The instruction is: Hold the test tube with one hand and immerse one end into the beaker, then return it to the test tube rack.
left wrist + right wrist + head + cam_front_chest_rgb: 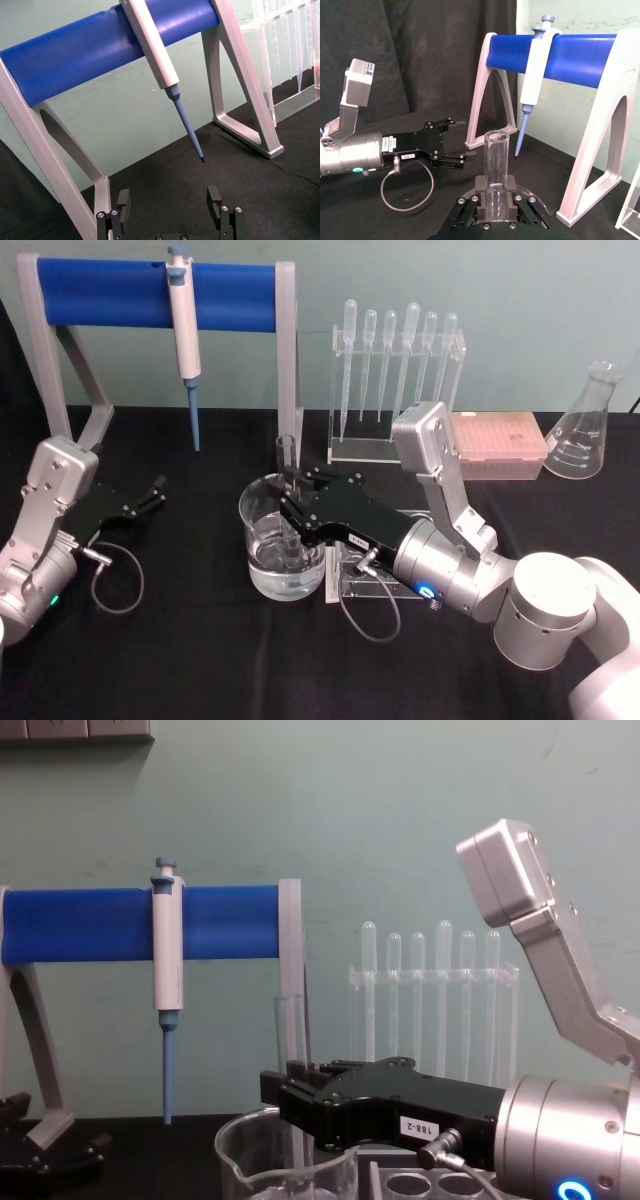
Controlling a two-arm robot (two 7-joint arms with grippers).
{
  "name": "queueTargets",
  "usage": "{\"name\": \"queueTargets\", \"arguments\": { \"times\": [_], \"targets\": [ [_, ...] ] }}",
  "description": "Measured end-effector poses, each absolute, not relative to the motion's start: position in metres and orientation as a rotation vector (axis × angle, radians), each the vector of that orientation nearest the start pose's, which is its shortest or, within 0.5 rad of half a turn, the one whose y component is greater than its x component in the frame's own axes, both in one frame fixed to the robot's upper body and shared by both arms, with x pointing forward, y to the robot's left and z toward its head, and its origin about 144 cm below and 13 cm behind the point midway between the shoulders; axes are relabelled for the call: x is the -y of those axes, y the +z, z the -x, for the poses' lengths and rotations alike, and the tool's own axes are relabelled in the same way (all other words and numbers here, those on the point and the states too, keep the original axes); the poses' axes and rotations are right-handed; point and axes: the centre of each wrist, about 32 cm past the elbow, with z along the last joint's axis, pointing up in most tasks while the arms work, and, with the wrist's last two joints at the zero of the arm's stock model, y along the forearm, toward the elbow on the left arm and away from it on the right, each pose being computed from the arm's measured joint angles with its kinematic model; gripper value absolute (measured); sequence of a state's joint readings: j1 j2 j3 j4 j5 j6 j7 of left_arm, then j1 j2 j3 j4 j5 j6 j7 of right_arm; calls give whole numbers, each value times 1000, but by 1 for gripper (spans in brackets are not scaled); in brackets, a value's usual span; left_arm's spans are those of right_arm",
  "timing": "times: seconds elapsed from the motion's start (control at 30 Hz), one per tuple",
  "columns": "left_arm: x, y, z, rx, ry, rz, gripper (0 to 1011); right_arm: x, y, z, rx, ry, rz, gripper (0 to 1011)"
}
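The test tube [287, 452] stands upright, its lower end in the water of the beaker [252, 520], mid-table: immersion looks done. Next comes a straight lift clear of the rim, then across to the test tube rack [410, 1183] just beside. The right gripper [293, 490] pinches the tube, reaching in level. The left gripper [150, 495] rests spread near the table's left edge.

Test tube [286, 453] upright in beaker [250, 532]
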State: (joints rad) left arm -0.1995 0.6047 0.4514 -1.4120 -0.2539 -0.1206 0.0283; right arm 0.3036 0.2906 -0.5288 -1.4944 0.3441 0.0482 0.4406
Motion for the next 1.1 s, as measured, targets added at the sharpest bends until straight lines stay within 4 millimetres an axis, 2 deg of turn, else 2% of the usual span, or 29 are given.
{"name": "queueTargets", "arguments": {
  "times": [1.1],
  "targets": [
    [-310, 1140, -489, 285, 1248, -304, 1000, 162, 1184, -507, 41, -654, 37, 224]
  ]
}}
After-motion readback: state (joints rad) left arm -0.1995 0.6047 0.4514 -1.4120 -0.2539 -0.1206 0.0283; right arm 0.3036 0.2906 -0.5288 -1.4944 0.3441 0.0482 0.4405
